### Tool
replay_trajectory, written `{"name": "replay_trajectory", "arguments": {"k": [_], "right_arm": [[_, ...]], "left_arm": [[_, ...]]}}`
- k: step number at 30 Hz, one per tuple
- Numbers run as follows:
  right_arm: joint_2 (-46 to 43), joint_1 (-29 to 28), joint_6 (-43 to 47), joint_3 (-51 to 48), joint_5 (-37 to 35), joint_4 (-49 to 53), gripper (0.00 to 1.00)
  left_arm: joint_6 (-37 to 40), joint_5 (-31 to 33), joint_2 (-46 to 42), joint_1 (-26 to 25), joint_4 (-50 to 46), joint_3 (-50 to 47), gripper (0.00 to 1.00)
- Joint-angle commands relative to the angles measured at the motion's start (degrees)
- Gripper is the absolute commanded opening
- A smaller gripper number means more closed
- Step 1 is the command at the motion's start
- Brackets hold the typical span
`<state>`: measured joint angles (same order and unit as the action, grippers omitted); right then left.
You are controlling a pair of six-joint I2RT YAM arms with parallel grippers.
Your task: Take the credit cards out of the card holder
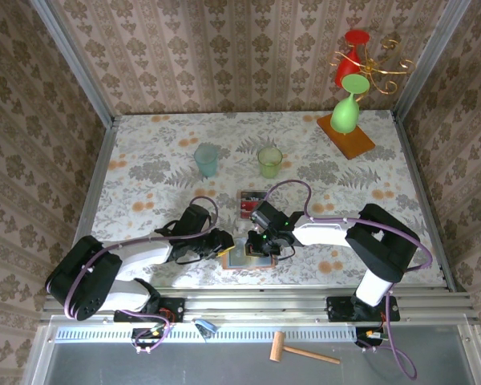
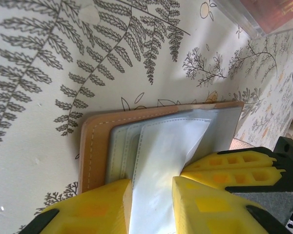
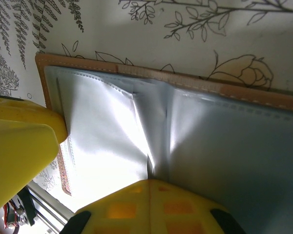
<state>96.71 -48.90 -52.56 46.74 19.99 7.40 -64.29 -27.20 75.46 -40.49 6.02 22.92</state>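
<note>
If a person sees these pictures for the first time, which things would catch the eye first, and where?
First, the open tan card holder at the near edge of the table, with yellow jaws at its grey-blue pockets from left and right. Then the red vase and green vase in the far right corner, and a clear tray holding red cards just beyond the holder.

Left end effector [image 1: 228, 243] and right end effector [image 1: 266, 245] crowd card holder [image 1: 247, 258] from both sides. Clear tray [image 1: 251, 202] just behind. Blue cup [image 1: 207, 159], green cup [image 1: 269, 161] farther back, gap between. Goblets [image 1: 346, 112] far-right corner. Desk [image 1: 144, 160] far-left open.
</note>
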Motion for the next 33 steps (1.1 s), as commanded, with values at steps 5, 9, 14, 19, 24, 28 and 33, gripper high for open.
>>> {"name": "replay_trajectory", "arguments": {"k": [5,9,14,19,24,28,33], "right_arm": [[-0.9,0.3,-0.2,-1.3,-0.7,1.1,0.00],[-0.8,0.3,-0.1,-1.0,-0.7,0.9,0.00],[-0.1,0.4,-0.4,-1.6,-0.1,-0.2,0.00],[0.2,0.4,-0.7,-2.0,0.1,-1.0,0.00],[0.0,0.5,-0.8,-1.8,0.3,-1.2,0.00],[-1.3,0.6,-0.8,-1.0,-0.4,0.9,0.07],[-3.8,0.5,-0.1,0.4,-1.9,4.2,0.16]], "left_arm": [[1.2,0.8,0.2,-0.3,-1.8,0.9,0.30],[1.1,0.7,1.0,-0.3,-1.0,0.5,0.31],[0.8,0.0,1.7,-0.4,0.2,0.5,0.31],[0.8,-0.8,2.6,-0.5,1.0,1.0,0.31],[1.0,-1.6,4.0,-0.9,1.5,1.7,0.30],[1.0,-1.2,4.2,-0.9,1.1,1.3,0.30],[1.1,-0.7,3.6,-0.9,0.5,1.0,0.30]]}}
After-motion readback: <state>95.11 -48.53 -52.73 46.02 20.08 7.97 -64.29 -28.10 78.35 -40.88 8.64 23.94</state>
